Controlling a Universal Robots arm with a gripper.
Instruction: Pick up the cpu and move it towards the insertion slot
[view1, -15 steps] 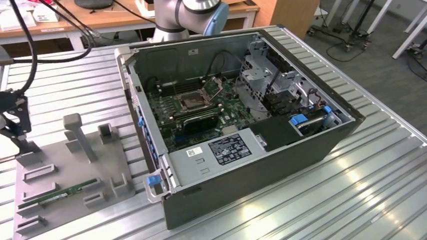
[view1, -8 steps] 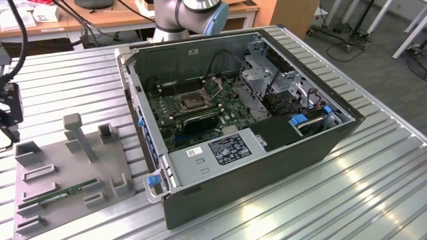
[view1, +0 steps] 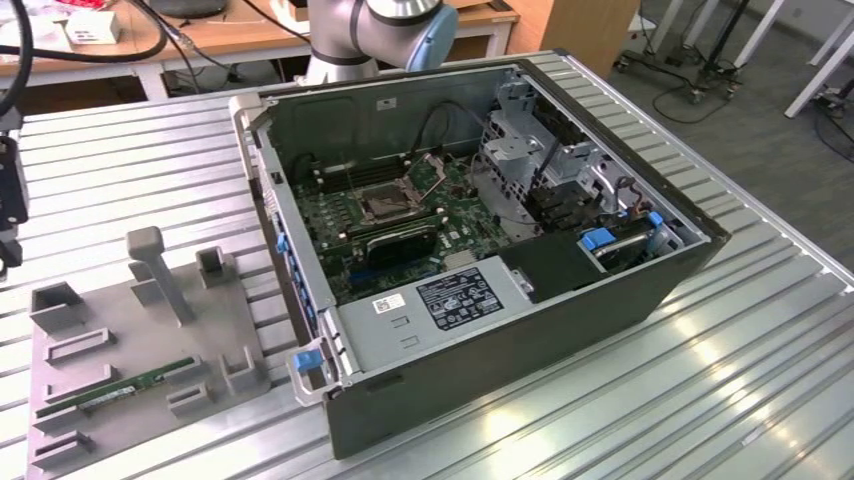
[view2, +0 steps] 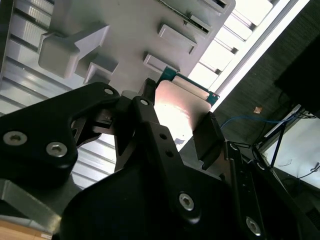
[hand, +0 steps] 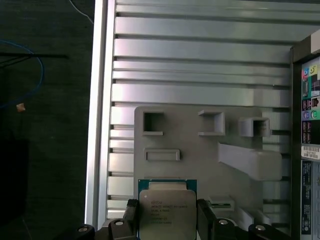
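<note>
Black fingers (hand: 204, 216) of the gripper (hand: 167, 219) are closed narrowly on opposite edges of the cpu (hand: 167, 210), which is held metal face outward over the grey tray (hand: 200, 150). In the exterior view, the insertion slot (view1: 387, 198) lies at 2 o'clock from the tray, inside the open computer case (view1: 561, 330). Good carriage likely needs a level chip, firm edge grip and clearance over the case wall.

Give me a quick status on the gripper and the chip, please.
Gripper shut on the chip, over the grey tray. Socket sits inside the open computer case, chip not there yet. Case side wall stands between tray and socket.
</note>
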